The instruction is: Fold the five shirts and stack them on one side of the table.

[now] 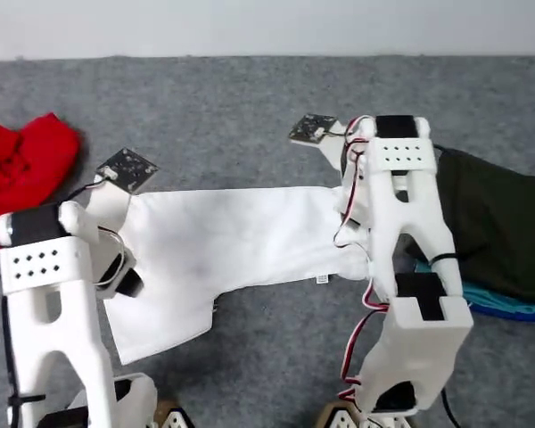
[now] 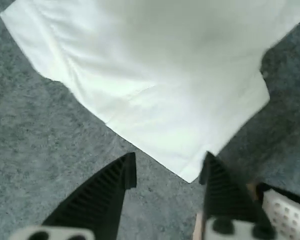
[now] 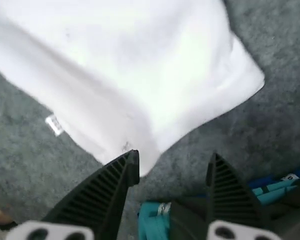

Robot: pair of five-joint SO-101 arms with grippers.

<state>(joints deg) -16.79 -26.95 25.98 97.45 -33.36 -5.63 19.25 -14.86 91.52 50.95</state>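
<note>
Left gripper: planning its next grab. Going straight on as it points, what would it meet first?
Probably the white shirt, its corner just ahead of the open left gripper; depth is unclear.

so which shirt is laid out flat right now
The white shirt, spread flat in the middle; the red shirt lies bunched up, and the dark shirt is heaped at the side.

The white shirt (image 1: 241, 236) is showing plain against the mottled grey surface (image 1: 205, 107), with a red shirt (image 1: 27, 160), a dark shirt (image 1: 490, 214), possibly olive-black, teal cloth (image 3: 152, 220) and blue cloth (image 1: 517, 312).
</note>
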